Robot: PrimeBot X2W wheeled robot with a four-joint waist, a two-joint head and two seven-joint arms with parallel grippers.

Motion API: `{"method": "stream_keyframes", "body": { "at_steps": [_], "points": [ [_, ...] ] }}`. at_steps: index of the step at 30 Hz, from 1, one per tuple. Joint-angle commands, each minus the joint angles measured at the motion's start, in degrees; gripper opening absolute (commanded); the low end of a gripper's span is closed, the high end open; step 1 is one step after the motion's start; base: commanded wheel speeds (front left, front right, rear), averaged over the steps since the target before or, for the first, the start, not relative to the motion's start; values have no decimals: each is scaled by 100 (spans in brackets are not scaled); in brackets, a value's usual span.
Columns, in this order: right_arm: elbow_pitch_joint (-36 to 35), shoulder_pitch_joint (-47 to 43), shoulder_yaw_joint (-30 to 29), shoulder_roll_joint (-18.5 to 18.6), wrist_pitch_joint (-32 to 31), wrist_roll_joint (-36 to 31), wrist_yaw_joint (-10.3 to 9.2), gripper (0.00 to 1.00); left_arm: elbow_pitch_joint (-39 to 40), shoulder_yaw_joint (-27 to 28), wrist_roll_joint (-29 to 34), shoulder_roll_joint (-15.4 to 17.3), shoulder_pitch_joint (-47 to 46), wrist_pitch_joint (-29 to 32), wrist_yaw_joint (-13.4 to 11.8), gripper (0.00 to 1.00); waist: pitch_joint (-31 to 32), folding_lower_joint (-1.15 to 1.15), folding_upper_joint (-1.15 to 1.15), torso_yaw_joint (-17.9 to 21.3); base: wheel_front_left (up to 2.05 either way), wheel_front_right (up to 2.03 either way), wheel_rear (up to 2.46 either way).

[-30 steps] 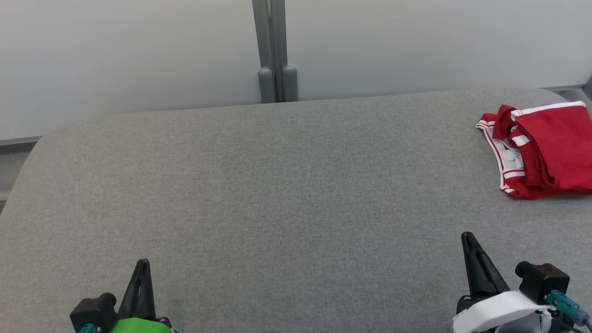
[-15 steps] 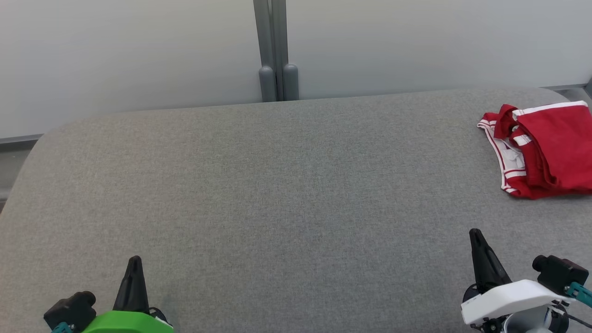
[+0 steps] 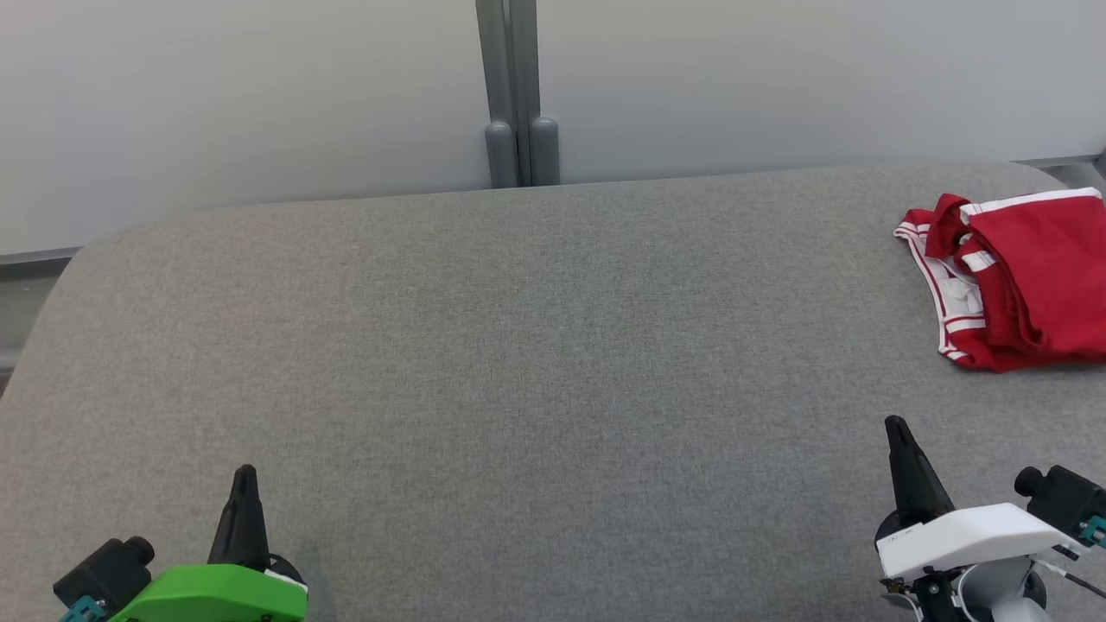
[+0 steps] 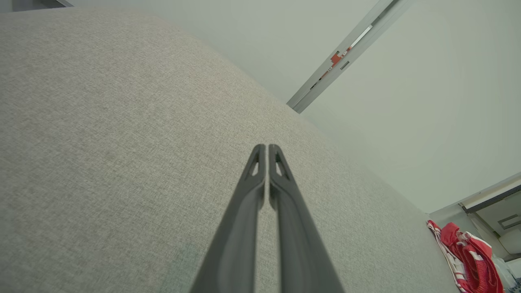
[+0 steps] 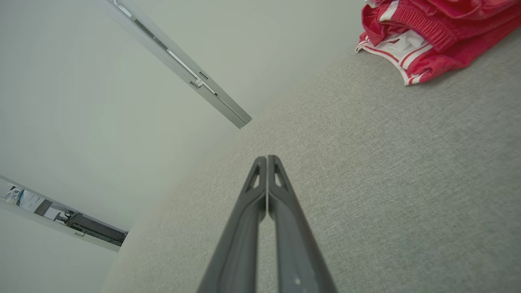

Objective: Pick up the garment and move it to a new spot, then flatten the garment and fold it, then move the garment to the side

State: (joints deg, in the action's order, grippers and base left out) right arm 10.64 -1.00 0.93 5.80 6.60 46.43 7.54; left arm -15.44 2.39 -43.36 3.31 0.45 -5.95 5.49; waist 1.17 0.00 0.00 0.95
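- Grey fabric table [image 3: 518,345], far corners rounded.
- Pale wall panels [image 3: 259,86] behind it, grey post [image 3: 516,86] at their seam.
- Red garment [image 3: 1028,276], white trim, folded, lies at the table's far right.
- Left claw [image 3: 244,475] and right claw [image 3: 894,425]: both clenched, gripping nothing, at the near side, well apart from the garment.

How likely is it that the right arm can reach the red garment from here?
Probably yes. The right gripper is shut and apart from the garment, which lies ahead and to its right on the grey surface, with nothing between them.
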Motion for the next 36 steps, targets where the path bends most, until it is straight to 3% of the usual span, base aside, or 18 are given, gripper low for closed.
{"method": "stream_keyframes", "body": {
  "at_steps": [1, 36],
  "points": [
    [-46, 151, -43, 6, -51, 211, -3, 0, 79, 50, -214, 24, -190, 43, 27, 0, -2, 0, 0, -2, 0, 0, 0],
    [134, 444, -316, -82, -611, 2405, -5, 0, 119, 238, -2489, -7, -449, 636, 120, 0, -54, 0, 0, -38, 0, 0, 0]
  ]
}}
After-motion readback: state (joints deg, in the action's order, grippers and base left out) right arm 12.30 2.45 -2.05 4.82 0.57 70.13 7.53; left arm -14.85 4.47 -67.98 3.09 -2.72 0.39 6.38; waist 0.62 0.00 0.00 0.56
